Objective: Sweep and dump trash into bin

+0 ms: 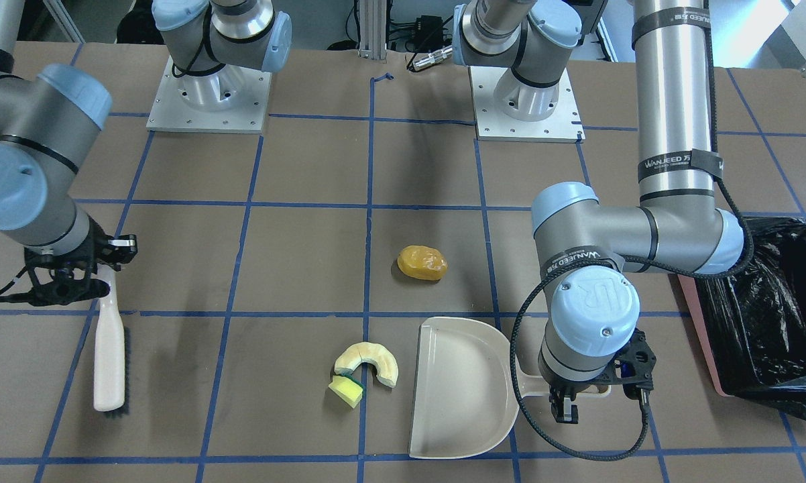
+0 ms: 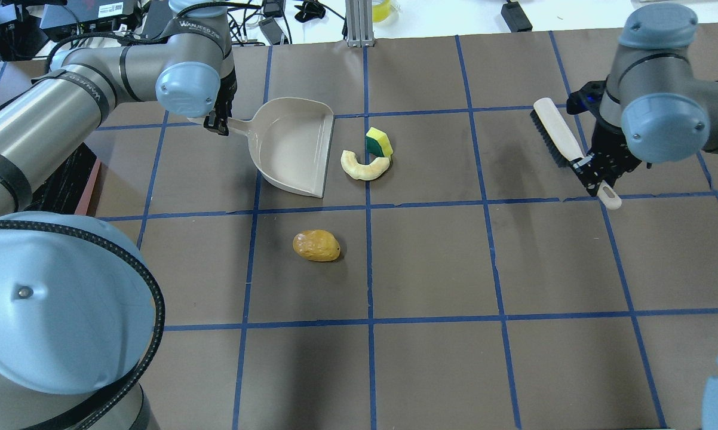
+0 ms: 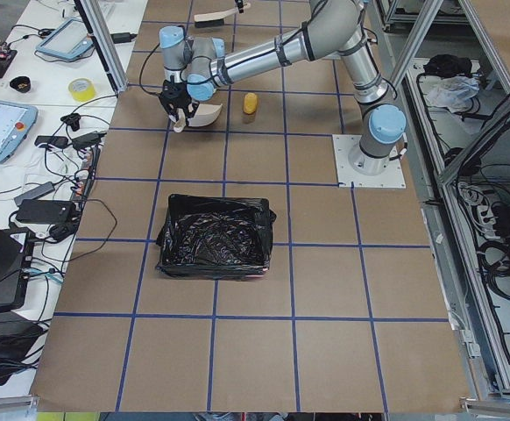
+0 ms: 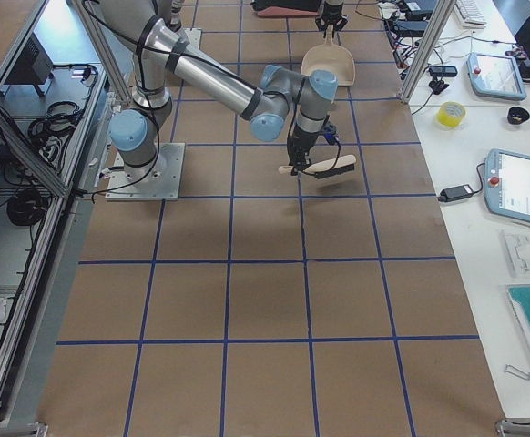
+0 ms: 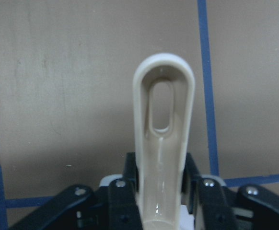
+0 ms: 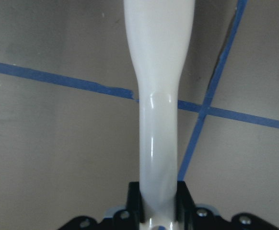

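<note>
The trash lies on the brown table: a golden-yellow oval lump [image 1: 422, 262], a cream crescent [image 1: 369, 362] and a yellow block with a green side [image 1: 346, 390] that touches the crescent. My left gripper [image 1: 567, 402] is shut on the handle of the beige dustpan [image 1: 460, 389]; the handle [image 5: 162, 124] shows between its fingers in the left wrist view. The pan's open edge faces the crescent, a short gap away. My right gripper [image 1: 101, 268] is shut on the handle of the beige brush [image 1: 110, 349], far to the side of the trash. The pink bin [image 1: 701, 329] with its black bag stands beside my left arm.
Blue tape lines grid the table. Both arm bases [image 1: 208, 100] stand at the robot's edge. The brush casts a shadow [image 2: 508, 161] toward the trash and seems to hang above the table. In the exterior left view the bin [image 3: 216, 237] stands well away from the dustpan.
</note>
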